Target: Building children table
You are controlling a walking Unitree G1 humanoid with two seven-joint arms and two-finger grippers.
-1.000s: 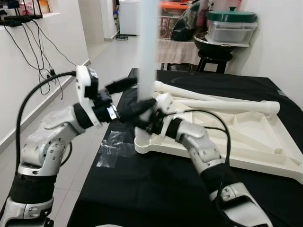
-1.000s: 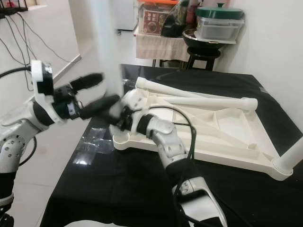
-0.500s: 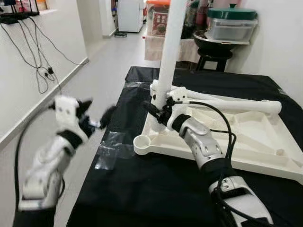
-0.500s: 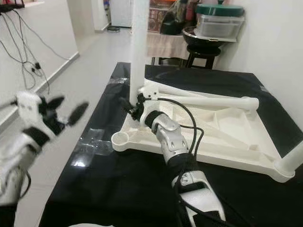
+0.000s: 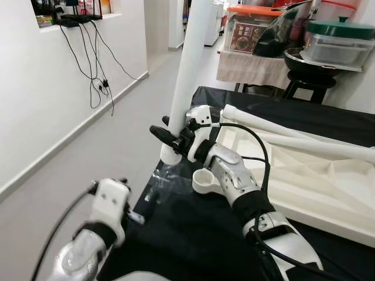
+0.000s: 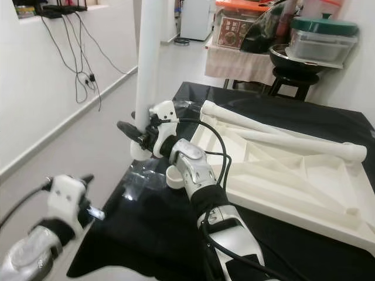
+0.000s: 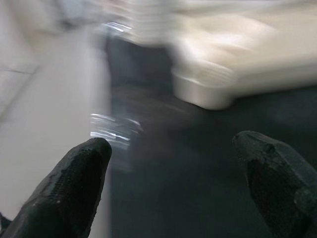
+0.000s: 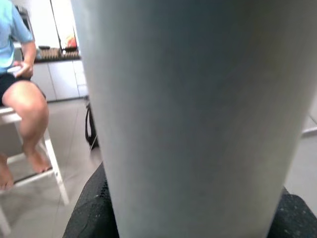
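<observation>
Nearest me, my left gripper (image 7: 173, 173) hangs low off the black table's (image 5: 193, 234) front-left corner, fingers (image 7: 74, 178) spread wide on nothing; its wrist view adds a blurred round leg socket (image 7: 205, 89) on the tabletop's corner; further in, my right gripper (image 5: 170, 137) is clenched around the white table leg (image 5: 187, 70), held upright just past the table's left edge, beside the overturned tabletop (image 5: 304, 175); the right wrist view shows the leg (image 8: 198, 109) pressed between black pads, and a seated person (image 8: 20, 84) behind; two more legs (image 6: 281, 137) lie across the tabletop's far side.
</observation>
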